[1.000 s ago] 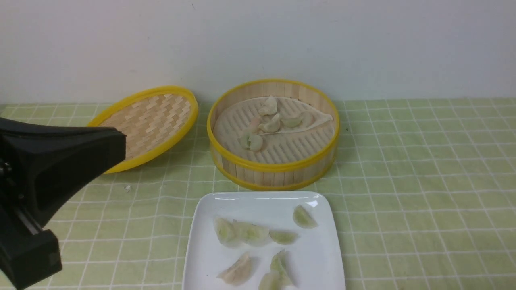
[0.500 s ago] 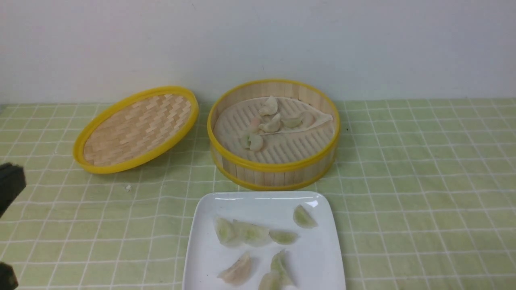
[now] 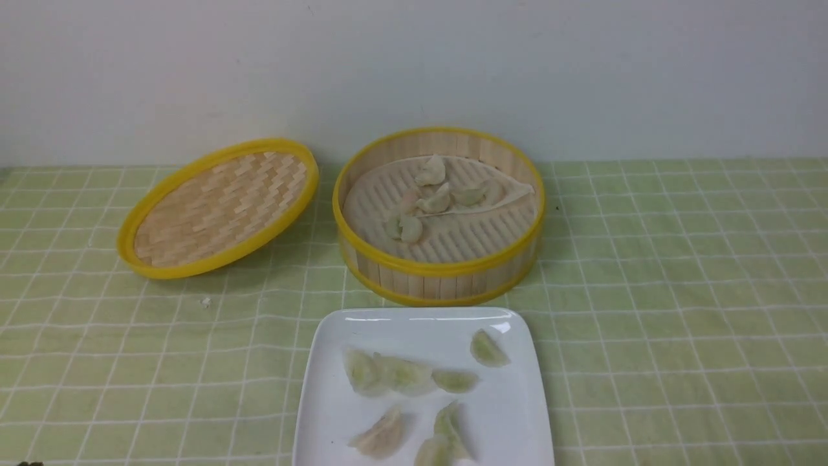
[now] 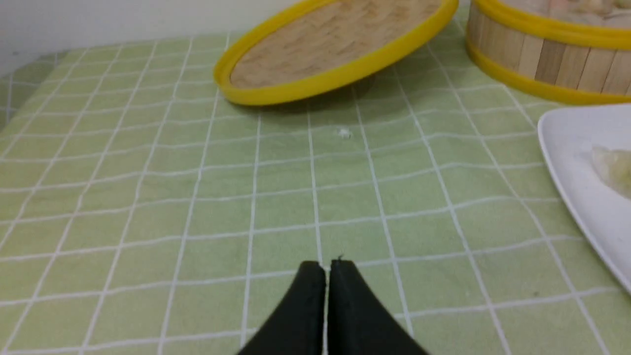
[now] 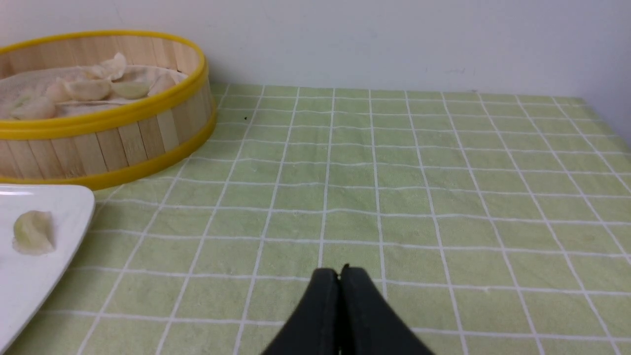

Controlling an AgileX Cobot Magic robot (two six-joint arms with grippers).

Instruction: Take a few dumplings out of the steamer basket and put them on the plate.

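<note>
The round bamboo steamer basket [image 3: 440, 268] stands at the back centre with several pale dumplings [image 3: 435, 200] on its liner. The white square plate [image 3: 336, 388] lies in front of it and holds several dumplings [image 3: 401, 375]. Neither arm shows in the front view. My left gripper [image 4: 328, 266] is shut and empty, low over the cloth to the left of the plate [image 4: 567, 162]. My right gripper [image 5: 339, 272] is shut and empty over the cloth to the right of the basket [image 5: 108, 143] and plate [image 5: 64, 217].
The shallow woven lid [image 3: 217, 207] with a yellow rim lies tilted to the left of the basket, one edge raised. A small white crumb [image 3: 205, 301] lies on the green checked cloth in front of it. A pale wall stands behind the table.
My left arm, large at the left edge one second ago, has drawn back out of the front view. The lid now shows in full. Basket, plate and dumplings have not moved.
</note>
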